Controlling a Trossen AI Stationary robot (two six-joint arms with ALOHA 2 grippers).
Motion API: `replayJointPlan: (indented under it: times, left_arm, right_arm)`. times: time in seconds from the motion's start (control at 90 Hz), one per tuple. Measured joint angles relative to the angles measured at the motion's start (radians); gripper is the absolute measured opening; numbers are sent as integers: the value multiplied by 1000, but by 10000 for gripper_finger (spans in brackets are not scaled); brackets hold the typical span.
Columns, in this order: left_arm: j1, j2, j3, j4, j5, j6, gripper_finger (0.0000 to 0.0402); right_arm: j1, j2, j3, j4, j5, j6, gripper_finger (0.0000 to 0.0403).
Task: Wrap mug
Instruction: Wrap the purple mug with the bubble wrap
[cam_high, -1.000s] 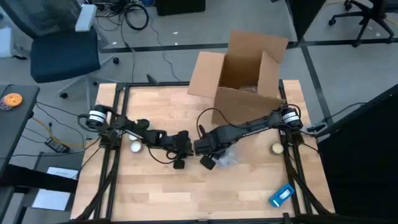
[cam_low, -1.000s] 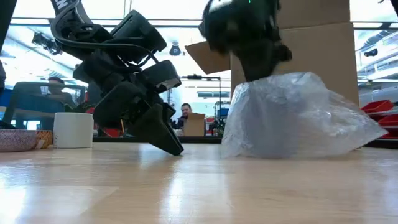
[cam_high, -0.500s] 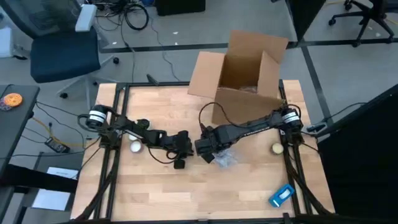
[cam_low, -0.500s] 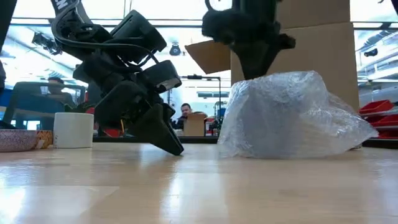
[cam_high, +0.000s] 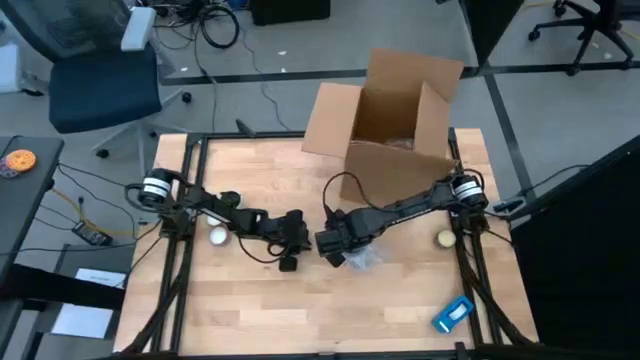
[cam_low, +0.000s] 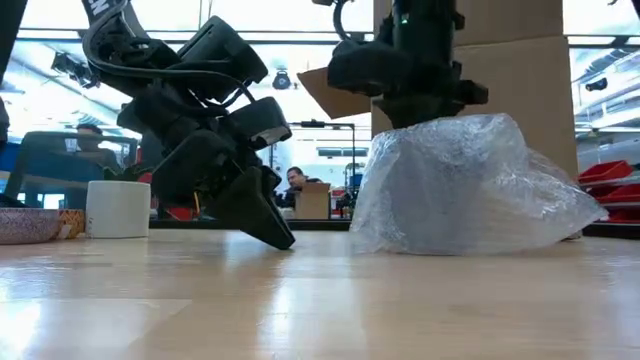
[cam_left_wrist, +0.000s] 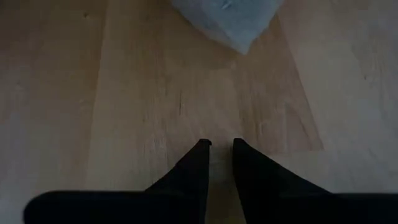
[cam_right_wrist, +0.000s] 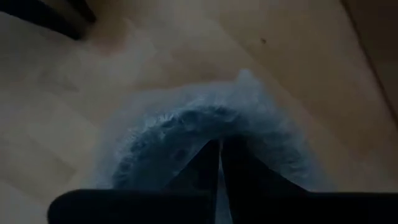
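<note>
Seen from above, lying mid-table: bubble-wrapped bundle (cam_high: 362, 256), right gripper (cam_high: 333, 246) over its left edge, left gripper (cam_high: 290, 247) just left; level, pressing down onto bundle (cam_low: 470, 190), right gripper (cam_low: 415, 95); left wrist, resting nearly closed, empty, fingers (cam_left_wrist: 196, 168); right wrist, pinching wrap, fingers (cam_right_wrist: 208, 165).

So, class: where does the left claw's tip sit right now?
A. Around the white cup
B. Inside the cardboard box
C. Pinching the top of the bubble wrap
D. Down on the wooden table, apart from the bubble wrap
D: the left claw touches the table, clear of the bubble wrap.
</note>
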Motion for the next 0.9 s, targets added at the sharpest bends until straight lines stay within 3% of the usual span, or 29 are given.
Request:
replayJointPlan:
  times: [0.278,0.433,0.622,0.9]
  left_arm:
    - [0,0,0,-4,1,2,53]
    - [0,0,1,-12,11,6,53]
    - [-20,-2,2,-28,12,53,53]
    - [-40,-28,36,-99,21,82,53]
  right_arm:
    - [24,-22,232,-133,8,-134,0]
    - [105,-24,321,-145,-3,-217,0]
    - [223,-24,287,-142,1,-319,19]
    - [280,-24,203,-203,24,-532,104]
